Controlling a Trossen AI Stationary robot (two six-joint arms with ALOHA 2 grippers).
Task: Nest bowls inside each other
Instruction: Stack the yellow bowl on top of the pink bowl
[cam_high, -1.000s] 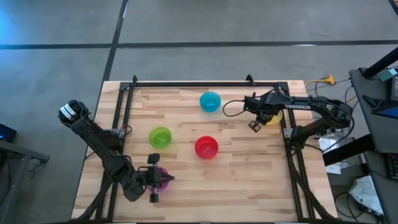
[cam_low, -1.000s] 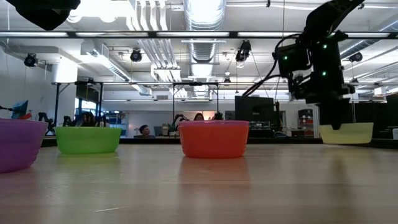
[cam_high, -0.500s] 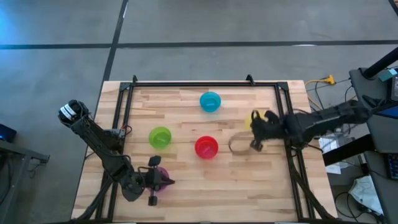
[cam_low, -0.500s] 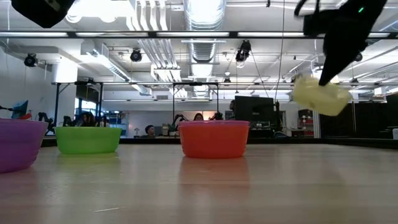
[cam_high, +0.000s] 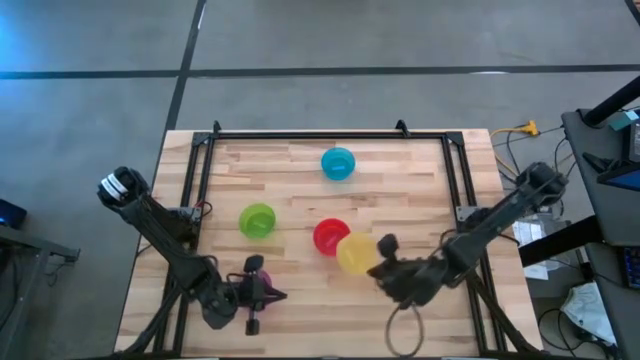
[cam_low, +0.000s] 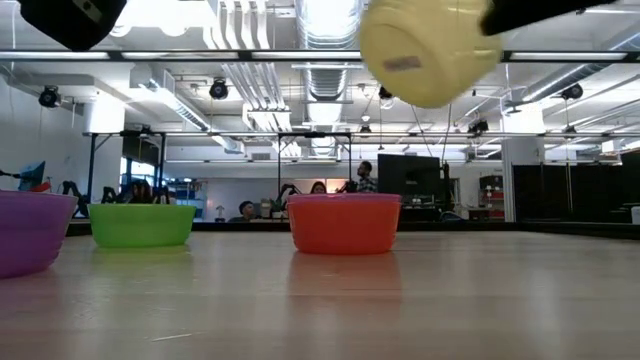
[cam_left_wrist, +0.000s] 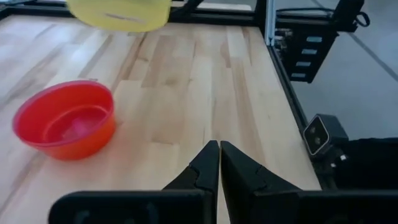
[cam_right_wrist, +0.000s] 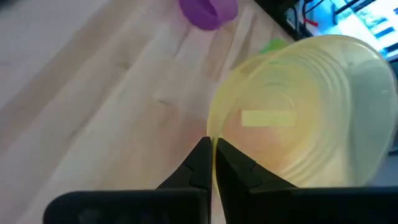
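High view showed the right gripper (cam_high: 382, 262), clamped on the yellow bowl's (cam_high: 354, 253) rim, had swung it from the table's far right edge to just beside the red bowl (cam_high: 328, 235), ready for nesting.

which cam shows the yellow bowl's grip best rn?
Right wrist view: the right gripper pinches the yellow bowl by its rim, inside visible. High view shows the bowl beside the red bowl. Low view shows only its underside, lifted. Left wrist view clips it at the edge.
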